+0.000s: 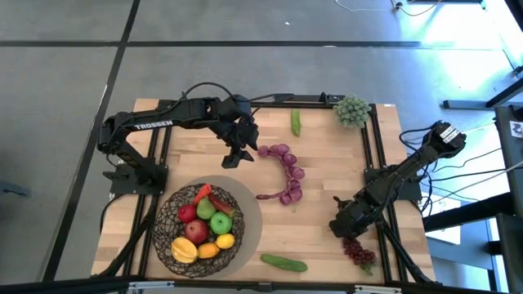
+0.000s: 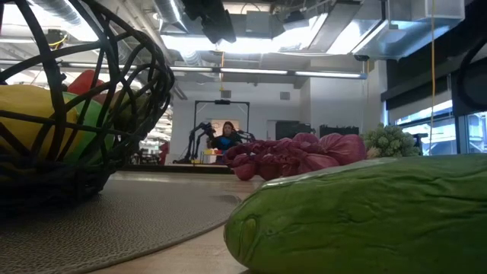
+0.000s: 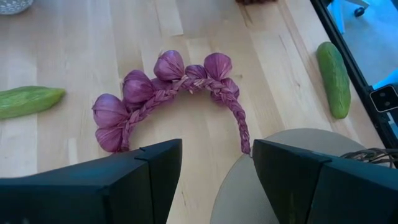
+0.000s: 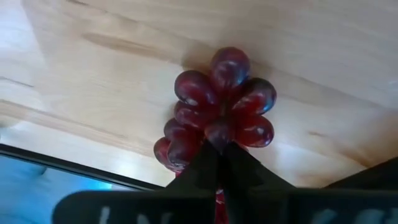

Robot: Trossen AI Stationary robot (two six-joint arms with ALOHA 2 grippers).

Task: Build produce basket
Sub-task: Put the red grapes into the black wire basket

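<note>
Pale wooden tabletop (image 1: 327, 175) is shown from above, framed by dark rails. At its near-left corner, a round dark wire-mesh basket (image 1: 167, 237) is seen on a flat grey round mat (image 1: 249, 224), holding red, green and yellow toy fruits (image 1: 206, 227). The right gripper (image 4: 219, 152) is pressed shut on a dark-red grape bunch (image 4: 217, 112) at the near-right edge. The left gripper (image 3: 214, 165) is held spread above a braided string of purple bulbs (image 3: 168, 93).

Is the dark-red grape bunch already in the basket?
No, the dark-red grape bunch lies on the table by the right gripper, far from the basket.
</note>
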